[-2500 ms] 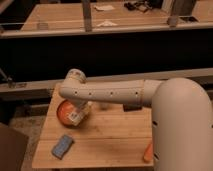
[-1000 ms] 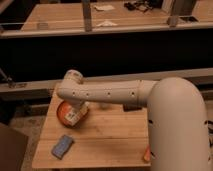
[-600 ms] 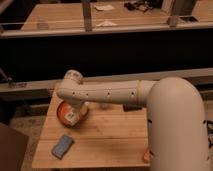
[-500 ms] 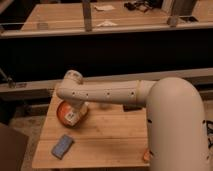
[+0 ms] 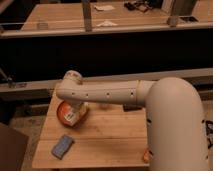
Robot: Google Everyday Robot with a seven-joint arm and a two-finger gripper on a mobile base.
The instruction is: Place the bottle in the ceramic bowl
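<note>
Setting: indoor office or lab-type workspace. Evidence: small wooden table (image 5: pixel 107 135) in foreground; behind it a long dark partition topped by a metal rail (image 5: pixel 100 31); beyond, larger wooden desks (image 5: pixel 60 15) carrying scattered papers (image 5: pixel 104 7) and dark equipment. Dim warm lighting. No domestic fittings visible.

tool (image 5: pixel 76 107) over ceramic bowl (image 5: pixel 64 114).
</note>
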